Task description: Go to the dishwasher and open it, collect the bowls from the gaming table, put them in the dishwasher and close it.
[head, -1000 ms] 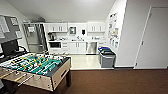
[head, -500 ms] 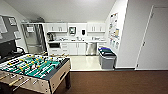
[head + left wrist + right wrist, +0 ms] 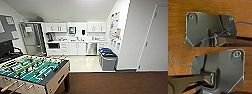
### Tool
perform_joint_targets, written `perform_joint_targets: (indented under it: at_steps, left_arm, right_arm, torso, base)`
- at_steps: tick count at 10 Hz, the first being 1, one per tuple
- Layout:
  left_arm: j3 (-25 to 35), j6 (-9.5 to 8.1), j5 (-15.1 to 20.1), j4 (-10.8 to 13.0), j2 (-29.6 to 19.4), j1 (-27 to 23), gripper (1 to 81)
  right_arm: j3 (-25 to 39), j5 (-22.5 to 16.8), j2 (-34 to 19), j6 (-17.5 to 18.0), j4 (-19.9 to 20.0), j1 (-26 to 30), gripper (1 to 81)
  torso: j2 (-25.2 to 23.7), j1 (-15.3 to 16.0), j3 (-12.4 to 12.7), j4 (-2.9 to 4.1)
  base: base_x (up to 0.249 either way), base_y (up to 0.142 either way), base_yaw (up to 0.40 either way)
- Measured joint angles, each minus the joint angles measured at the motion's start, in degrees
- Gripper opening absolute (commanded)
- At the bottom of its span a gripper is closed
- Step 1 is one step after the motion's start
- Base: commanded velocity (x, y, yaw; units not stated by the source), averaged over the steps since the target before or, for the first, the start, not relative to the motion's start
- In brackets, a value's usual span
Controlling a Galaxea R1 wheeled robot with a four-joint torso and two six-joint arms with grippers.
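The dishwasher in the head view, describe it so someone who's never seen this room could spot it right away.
Look to the far end of the room, at the kitchenette wall with white cabinets above and below a counter. In the lower row, toward the right end, sits the dishwasher, just left of the grey bins on the pale floor. Its flat steel-grey front stands out from the white cabinet doors on either side of it.

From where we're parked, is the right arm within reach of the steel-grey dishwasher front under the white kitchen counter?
Probably not. The steel-grey dishwasher front stands at the far end of the room, beyond a stretch of dark brown carpet and pale kitchen floor. Nothing blocks the way; it just looks too far off.
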Motion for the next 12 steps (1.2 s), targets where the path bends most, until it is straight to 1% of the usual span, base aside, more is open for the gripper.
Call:
perform_joint_targets:
  at_steps: [8, 12]
  left_arm:
    - [-0.09, -0.05, -0.04, -0.01, 0.16, -0.12, 81.1]
    - [-2.4, -0.05, -0.13, -0.01, 0.79, -0.12, 81.1]
  right_arm:
    - [0.0, 0.09, -0.02, 0.13, 0.0, 0.35, 81.1]
    - [0.0, 1.35, -0.15, 0.22, 0.0, 0.38, 81.1]
  torso:
    - [0.0, 0.0, 0.0, 0.0]
    - [0.0, 0.0, 0.0, 0.0]
  base:
    - [0.185, 0.0, 0.0]
    - [0.19, 0.0, 0.0]
